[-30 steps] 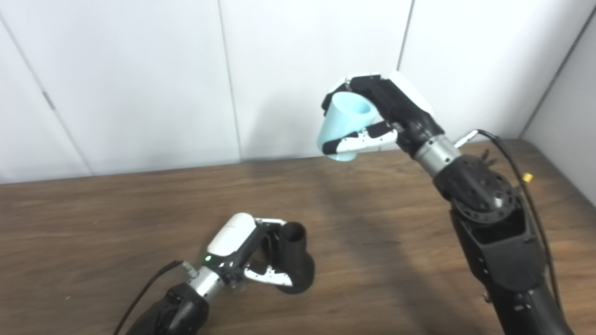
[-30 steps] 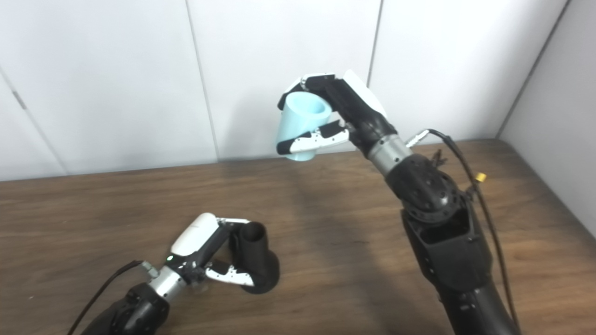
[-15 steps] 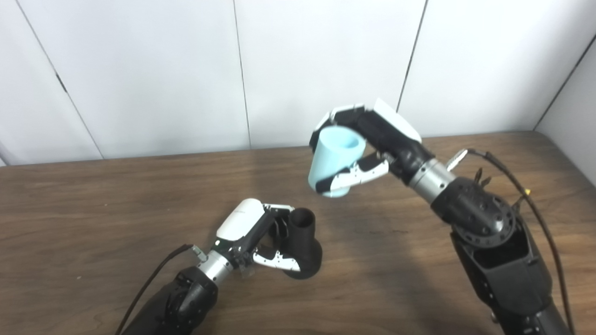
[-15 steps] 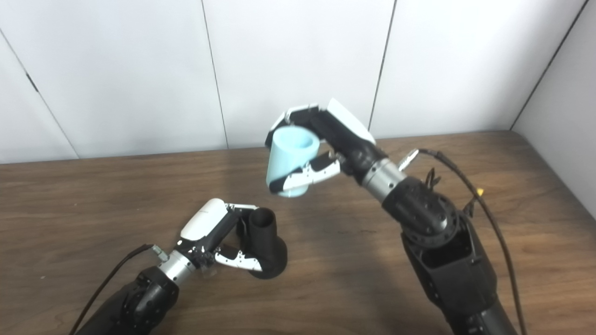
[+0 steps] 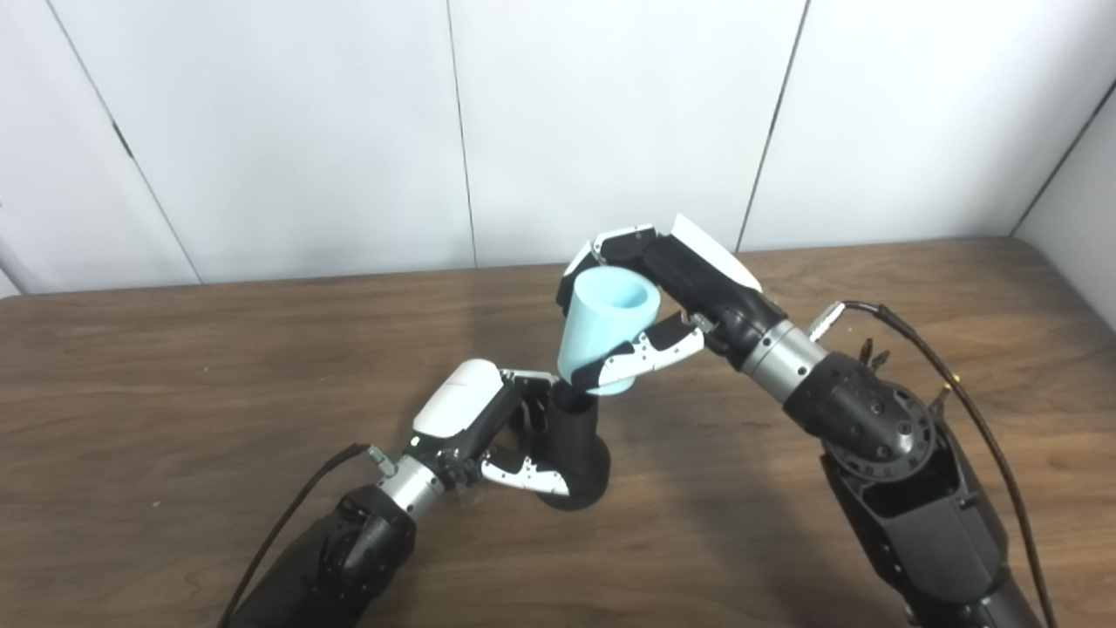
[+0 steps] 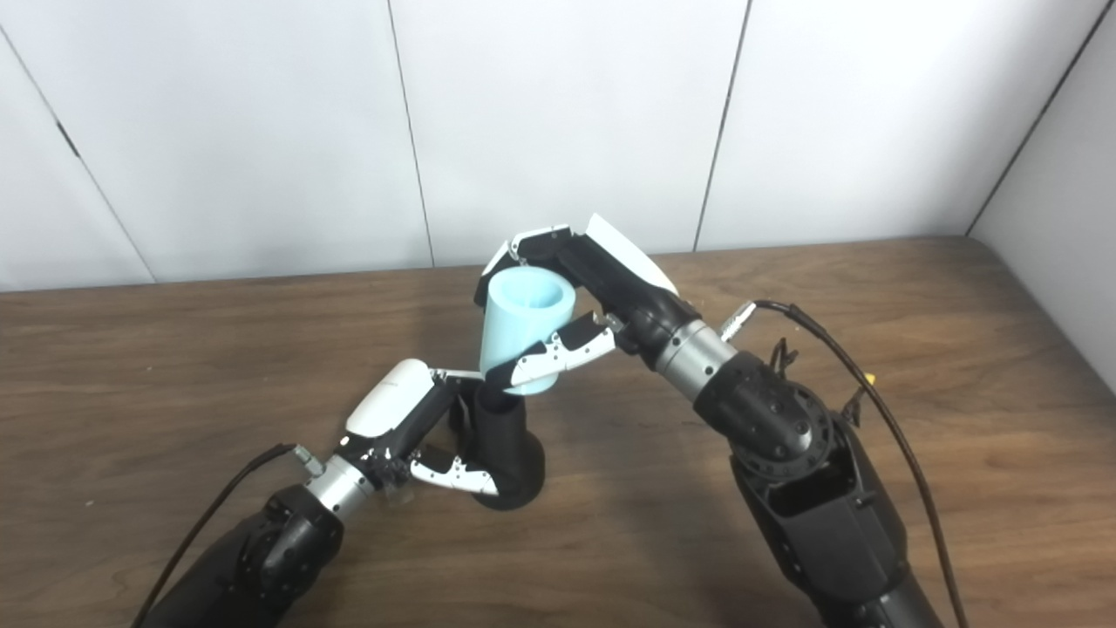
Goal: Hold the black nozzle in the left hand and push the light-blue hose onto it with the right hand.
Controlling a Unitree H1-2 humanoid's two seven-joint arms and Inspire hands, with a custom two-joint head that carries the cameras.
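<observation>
While a second ago it was raised high before the wall, the right hand (image 5: 671, 305) has come down, fingers clamped on the short light-blue tubular hose (image 5: 603, 336), whose lower end now meets the black flared plastic nozzle (image 5: 577, 449), gripped by the left hand (image 5: 488, 432) on the brown wooden table (image 5: 174, 375).
</observation>
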